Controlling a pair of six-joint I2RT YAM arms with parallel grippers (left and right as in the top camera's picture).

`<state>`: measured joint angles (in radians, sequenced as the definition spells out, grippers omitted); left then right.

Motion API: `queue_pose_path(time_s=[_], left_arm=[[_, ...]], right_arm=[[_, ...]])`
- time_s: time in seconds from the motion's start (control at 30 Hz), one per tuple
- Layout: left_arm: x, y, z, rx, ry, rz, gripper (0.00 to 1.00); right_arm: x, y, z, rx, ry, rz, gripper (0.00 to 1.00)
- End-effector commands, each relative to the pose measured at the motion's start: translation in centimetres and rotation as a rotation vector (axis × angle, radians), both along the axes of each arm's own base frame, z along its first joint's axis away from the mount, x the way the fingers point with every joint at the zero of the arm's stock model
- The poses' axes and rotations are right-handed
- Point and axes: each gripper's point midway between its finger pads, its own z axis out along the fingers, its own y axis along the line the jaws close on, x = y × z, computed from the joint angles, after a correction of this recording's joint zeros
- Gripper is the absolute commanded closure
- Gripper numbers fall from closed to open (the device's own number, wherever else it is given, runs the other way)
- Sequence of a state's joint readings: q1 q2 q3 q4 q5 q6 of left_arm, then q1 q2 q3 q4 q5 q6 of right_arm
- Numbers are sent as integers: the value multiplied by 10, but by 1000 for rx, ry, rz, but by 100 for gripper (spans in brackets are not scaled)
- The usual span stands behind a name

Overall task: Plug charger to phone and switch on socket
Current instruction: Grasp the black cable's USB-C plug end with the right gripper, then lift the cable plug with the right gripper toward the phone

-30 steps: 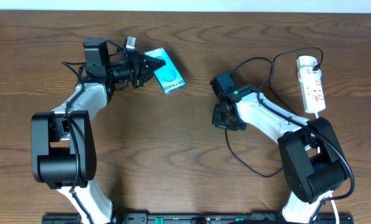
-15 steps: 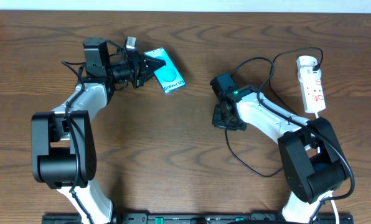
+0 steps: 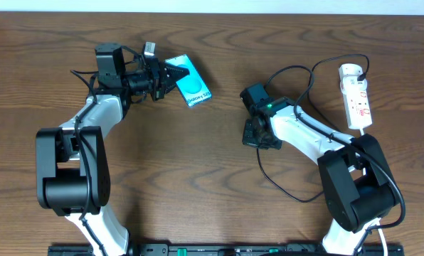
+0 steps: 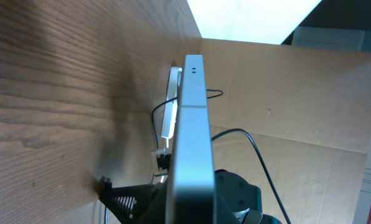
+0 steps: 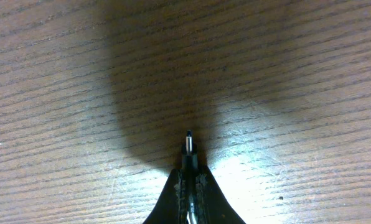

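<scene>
Table (image 3: pixel 198 163): dark wood, fills the overhead frame.

Left arm (image 3: pixel 91 121): rises from the lower left and bends toward the upper centre-left.

Right arm (image 3: pixel 304 135): rises from the lower right and reaches to the centre right.

Socket (image 3: pixel 357 96): white strip lying lengthwise at the far upper right, flat on the table. A black plug sits in its top end. It is well apart from both claws.

Phone (image 3: pixel 192 84): upper centre-left, teal screen up in the overhead view, set at an angle. The left gripper (image 3: pixel 171 77) is clenched on the phone's left end. The left wrist view shows the phone edge-on (image 4: pixel 192 143) between the fingers. Whether it rests on the wood or is lifted, cannot tell.

Charger (image 3: pixel 283 185): thin black cable. It loops from the right gripper (image 3: pixel 258 136) down toward the lower right, and another loop runs up toward the socket's top end.

Right gripper, wrist view (image 5: pixel 188 180): clamped on the charger's plug end.

Plug tip (image 5: pixel 188 142): small metal tip sticking out beyond the fingertips, over bare wood in a dark shadow patch. Contact with the table: cannot tell. The tip is well apart from the phone.
</scene>
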<state>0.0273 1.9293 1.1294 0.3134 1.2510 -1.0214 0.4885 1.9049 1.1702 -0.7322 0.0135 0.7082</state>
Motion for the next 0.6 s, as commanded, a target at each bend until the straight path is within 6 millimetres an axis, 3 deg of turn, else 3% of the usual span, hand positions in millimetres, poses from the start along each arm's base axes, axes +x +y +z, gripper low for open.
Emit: queue_pose_path(time_s=[0.0,0.57], left_arm=[[-3,-2,0,-18,4,-28,92],[-4,-3,1,-24,4,-36,92]], right_arm=[[-5,0,-6,-3,21,-3,99],[-2,26,2,137,32,106,99]])
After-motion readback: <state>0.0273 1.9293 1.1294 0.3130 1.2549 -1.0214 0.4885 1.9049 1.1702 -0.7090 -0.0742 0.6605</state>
